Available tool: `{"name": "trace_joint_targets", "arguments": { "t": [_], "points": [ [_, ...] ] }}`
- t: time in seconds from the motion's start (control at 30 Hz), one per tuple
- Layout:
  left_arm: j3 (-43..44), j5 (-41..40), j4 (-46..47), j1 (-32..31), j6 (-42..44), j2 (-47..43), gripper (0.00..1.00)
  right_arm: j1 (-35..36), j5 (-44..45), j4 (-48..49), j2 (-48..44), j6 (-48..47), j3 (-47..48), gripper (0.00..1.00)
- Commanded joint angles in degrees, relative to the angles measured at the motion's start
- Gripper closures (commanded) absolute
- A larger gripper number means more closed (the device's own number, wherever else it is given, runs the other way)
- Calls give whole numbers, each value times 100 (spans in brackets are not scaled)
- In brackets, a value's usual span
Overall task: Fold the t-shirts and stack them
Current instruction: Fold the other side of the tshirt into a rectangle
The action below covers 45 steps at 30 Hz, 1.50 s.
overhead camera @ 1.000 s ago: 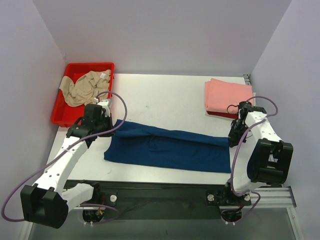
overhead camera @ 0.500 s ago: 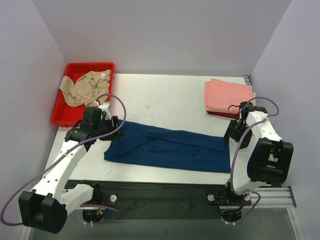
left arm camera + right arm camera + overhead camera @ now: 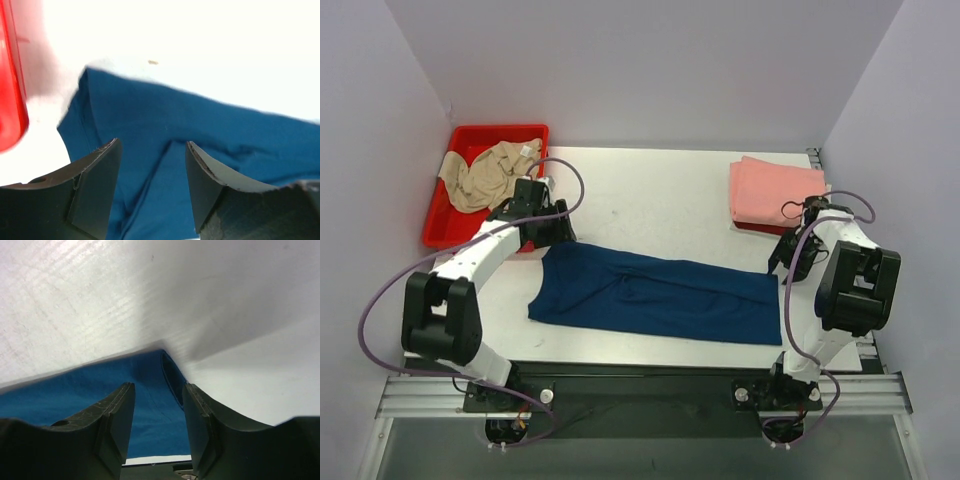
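A navy blue t-shirt [image 3: 655, 295] lies on the white table as a long band folded lengthwise; no print shows. My left gripper [image 3: 558, 230] hovers just past the shirt's far left corner, open and empty. In the left wrist view the navy cloth [image 3: 200, 130] lies below the left gripper [image 3: 152, 150]. My right gripper [image 3: 783, 262] is open over the far right corner, where the navy cloth [image 3: 75, 390] ends in a hem beneath the right gripper [image 3: 159, 390]. A folded salmon-pink tee [image 3: 775, 190] rests on a red one [image 3: 760, 230] at the far right. A crumpled beige tee [image 3: 485, 175] sits in the bin.
The red bin [image 3: 495, 131] stands at the far left corner of the table, close behind my left arm; its wall [image 3: 10, 75] shows in the left wrist view. Grey walls close in both sides and the back. The arm bases sit on a black rail at the near edge.
Both grippers opened and let go of the navy shirt's far corners. The left one drew back toward the bin, the right one toward the pink stack. The shirt lies flat.
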Motion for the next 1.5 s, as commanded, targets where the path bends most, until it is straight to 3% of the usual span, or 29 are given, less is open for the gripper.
{"name": "trace_joint_targets", "arguments": {
  "t": [0.0, 0.3, 0.5, 0.63, 0.8, 1.03, 1.27, 1.47],
  "points": [
    [523, -366, 291, 34, -86, 474, 36, -35, -166, -71, 89, 124, 217, 57],
    [937, -815, -122, 34, -51, 1143, 36, -44, -202, -27, 256, 169, 191, 62],
    [972, -850, -202, 43, -51, 1398, 36, -44, -184, -27, 397, 221, 165, 74],
    [998, -833, -167, 43, -25, 1548, 36, -70, -79, -27, 458, 248, 147, 94],
    [1025, -877, -97, 43, 116, 1741, 37, -114, -44, -27, 449, 283, 147, 100],
    [963, -903, 202, 43, 107, 1847, 51, -158, 27, -36, 405, 274, 138, 100],
    [840, -675, 615, 43, 160, 2040, 76, -254, 185, -44, 326, 292, 103, 100],
    [1041, -429, 888, 34, 169, 2330, 78, -482, 247, -71, 203, 274, 103, 100]
  ]
}}
